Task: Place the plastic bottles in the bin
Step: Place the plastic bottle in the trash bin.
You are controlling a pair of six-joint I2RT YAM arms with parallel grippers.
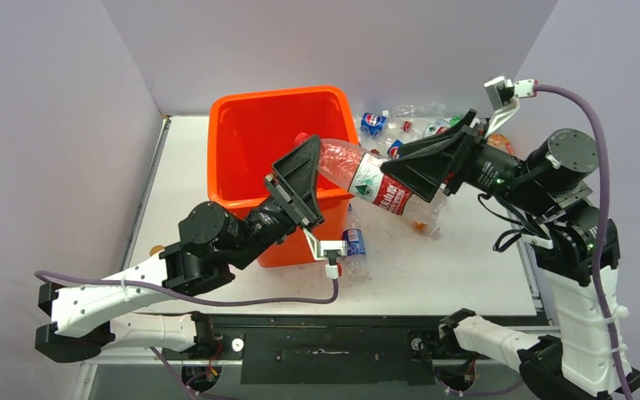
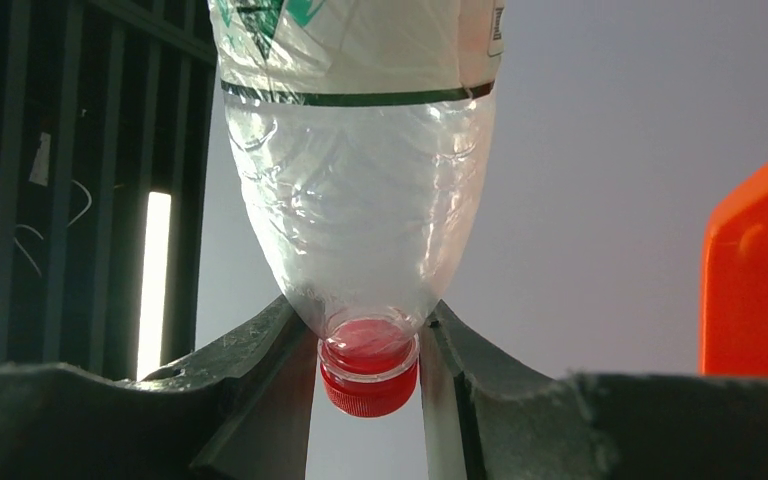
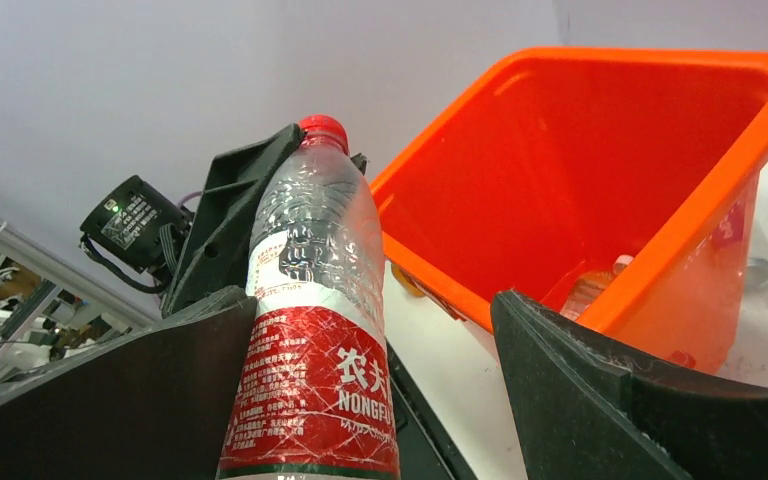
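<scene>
Red-label bottle (image 1: 358,177) aloft between both tools, cap end over the bin (image 1: 273,93) | left tool (image 2: 370,345) pinching its neck | right tool (image 3: 370,310) spread wide round the base | looks empty, light, crumply, slick; stiff neck holds best

The bottle (image 1: 338,163) is clear, crinkled plastic; the bin (image 1: 250,142), smooth glossy orange plastic.

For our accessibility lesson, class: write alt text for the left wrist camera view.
A clear plastic bottle, its red-capped neck pinched between two dark fingers, fills the frame. The corner of an orange bin shows at the right edge.
</scene>
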